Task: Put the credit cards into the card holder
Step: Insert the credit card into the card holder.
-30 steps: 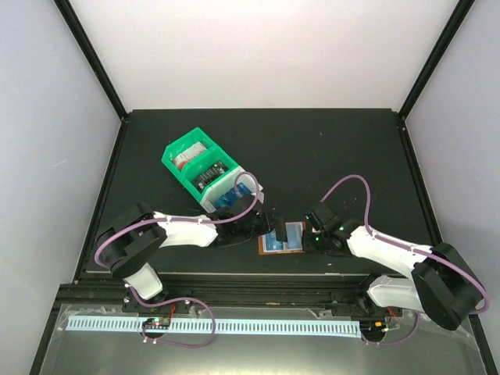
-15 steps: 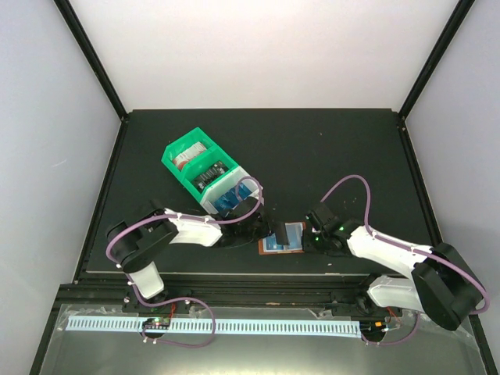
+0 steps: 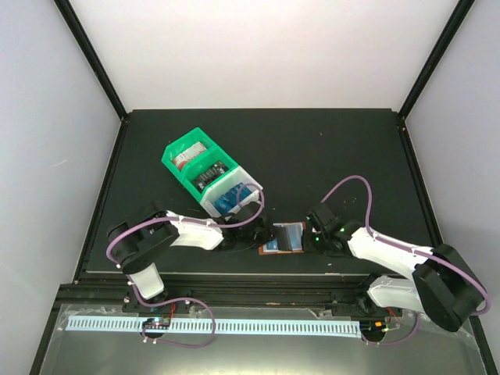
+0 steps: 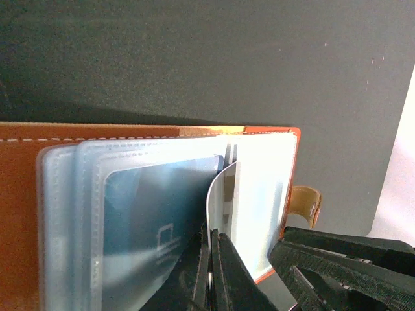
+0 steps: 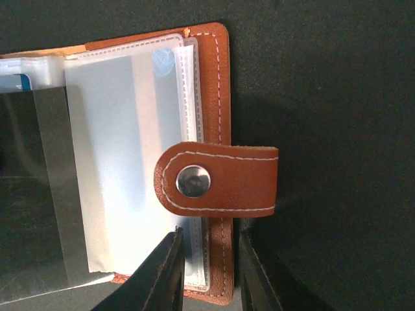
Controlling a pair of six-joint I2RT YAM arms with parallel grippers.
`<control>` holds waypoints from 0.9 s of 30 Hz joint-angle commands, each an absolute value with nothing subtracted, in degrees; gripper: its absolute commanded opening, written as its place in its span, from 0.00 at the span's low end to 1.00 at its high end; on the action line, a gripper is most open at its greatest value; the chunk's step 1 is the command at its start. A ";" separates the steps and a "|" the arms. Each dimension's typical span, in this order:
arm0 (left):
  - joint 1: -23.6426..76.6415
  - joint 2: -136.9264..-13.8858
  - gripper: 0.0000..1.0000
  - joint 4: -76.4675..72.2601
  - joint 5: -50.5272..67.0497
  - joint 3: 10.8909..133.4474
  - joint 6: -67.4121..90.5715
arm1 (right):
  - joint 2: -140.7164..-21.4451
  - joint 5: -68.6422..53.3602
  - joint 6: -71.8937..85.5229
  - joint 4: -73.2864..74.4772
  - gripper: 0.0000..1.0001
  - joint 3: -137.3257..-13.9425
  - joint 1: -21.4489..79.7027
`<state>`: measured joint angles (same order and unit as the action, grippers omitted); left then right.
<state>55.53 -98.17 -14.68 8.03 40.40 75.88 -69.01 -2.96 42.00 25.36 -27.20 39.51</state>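
Observation:
The brown card holder (image 3: 269, 248) lies open near the table's front edge, its clear pockets facing up (image 4: 259, 194). One pocket holds a blue card (image 4: 155, 207). My left gripper (image 4: 214, 236) is shut on a thin pale card (image 4: 217, 194), which stands on edge and bends against the pockets. My right gripper (image 5: 209, 243) stands part open over the holder's right edge (image 5: 220, 97) just below the snap tab (image 5: 220, 178). In the top view the left gripper (image 3: 269, 234) and the right gripper (image 3: 310, 236) meet at the holder from either side.
A green bin (image 3: 191, 160) with a white end section (image 3: 233, 195) stands left of centre; it holds more cards, among them blue ones. The right gripper's fingers (image 4: 343, 259) show at the lower right of the left wrist view. The table's front edge is close.
My left gripper has lowered its card a little, over the open holder, and the left arm has shifted forward. The right gripper and the holder have stayed in place.

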 commanded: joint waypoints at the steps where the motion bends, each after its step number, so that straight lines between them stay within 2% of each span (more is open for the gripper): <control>1: 56.55 -98.86 0.02 -8.82 8.21 39.18 77.13 | -69.79 -2.50 42.74 26.59 0.27 -24.61 39.81; 12: 56.51 -99.43 0.02 -11.83 0.94 41.02 73.16 | -69.46 -2.29 42.45 26.89 0.27 -24.65 39.79; 23: 57.33 -103.54 0.02 -15.30 5.36 41.98 73.07 | -69.39 -2.39 42.36 26.51 0.27 -24.66 39.81; 27: 58.59 -103.82 0.05 -12.19 5.78 43.62 70.26 | -69.81 -2.29 42.86 26.08 0.28 -24.78 39.81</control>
